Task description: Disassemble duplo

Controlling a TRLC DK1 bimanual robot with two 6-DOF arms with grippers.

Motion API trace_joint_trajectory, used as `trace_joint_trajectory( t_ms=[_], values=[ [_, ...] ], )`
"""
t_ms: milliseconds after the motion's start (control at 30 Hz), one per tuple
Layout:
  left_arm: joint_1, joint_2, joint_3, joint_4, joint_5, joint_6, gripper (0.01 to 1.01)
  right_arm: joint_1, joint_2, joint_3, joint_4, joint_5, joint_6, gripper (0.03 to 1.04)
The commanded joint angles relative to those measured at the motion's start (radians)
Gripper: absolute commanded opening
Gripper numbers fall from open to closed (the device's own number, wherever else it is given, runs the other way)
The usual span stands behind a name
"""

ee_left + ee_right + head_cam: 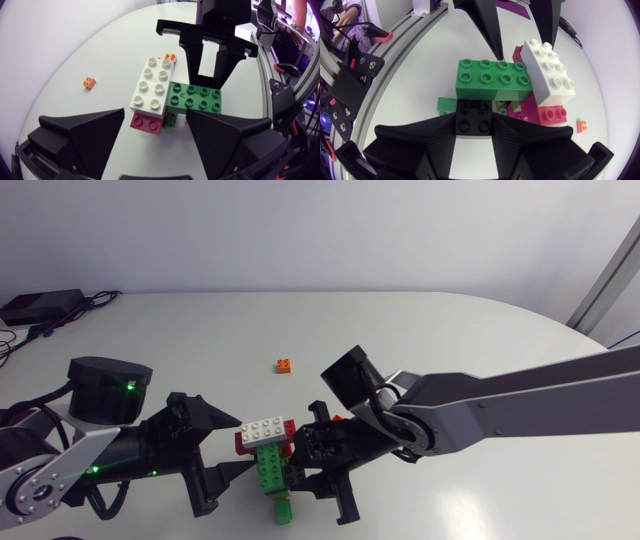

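Duplo stack (268,452) is sitting near the desk's (400,340) front edge, between both grippers. Right gripper (472,122) is clamping its black brick (472,114); left gripper (155,114) is hanging released. It probably should clench the white brick (152,87), then pull straight.

Lighting: bright, even and diffuse, from overhead. Glossy white table (300,330): soft sheen, no hard glare. Shadows: faint and short, pooled near the stacked white, green and red plastic brick cluster (270,455). Green indicator glows on the silver-grey left arm (100,395). Wrist views: table rim bows strongly.
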Motion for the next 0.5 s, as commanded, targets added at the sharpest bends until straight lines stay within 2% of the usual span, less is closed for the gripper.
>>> trace_joint_trajectory(
  t_ms=[0, 67, 167, 200, 233, 300, 333, 400, 467],
  values=[
    [-0.006, 0.014, -0.022, 0.010, 0.006, 0.027, 0.720, 0.007, -0.020, -0.024, -0.009, -0.015, -0.032, 0.30],
    [-0.005, 0.014, -0.029, 0.033, 0.006, 0.025, 0.638, 0.012, -0.020, -0.025, -0.009, -0.015, -0.032, 0.30],
    [0.003, 0.010, -0.029, 0.048, 0.006, 0.022, 0.630, 0.015, -0.022, -0.027, -0.009, -0.013, -0.032, 0.30],
    [0.003, 0.010, -0.032, 0.051, 0.006, 0.022, 0.577, 0.015, -0.020, -0.027, -0.009, -0.013, -0.032, 0.30],
    [0.001, 0.010, -0.035, 0.062, 0.006, 0.022, 0.474, 0.015, -0.020, -0.025, -0.009, -0.013, -0.032, 0.30],
    [0.001, 0.008, -0.048, 0.117, 0.006, 0.010, 0.170, 0.015, -0.023, -0.027, -0.009, -0.013, -0.032, 0.30],
    [0.001, 0.004, -0.060, 0.151, 0.006, 0.005, 0.054, 0.014, -0.026, -0.028, -0.007, -0.013, -0.033, 0.30],
    [-0.003, -0.010, -0.080, 0.205, 0.006, -0.015, 0.030, 0.014, -0.031, -0.030, -0.009, -0.013, -0.033, 0.30],
    [-0.014, -0.018, -0.086, 0.208, 0.006, -0.016, 0.030, 0.012, -0.034, -0.031, -0.009, -0.013, -0.033, 0.30]
  ],
)
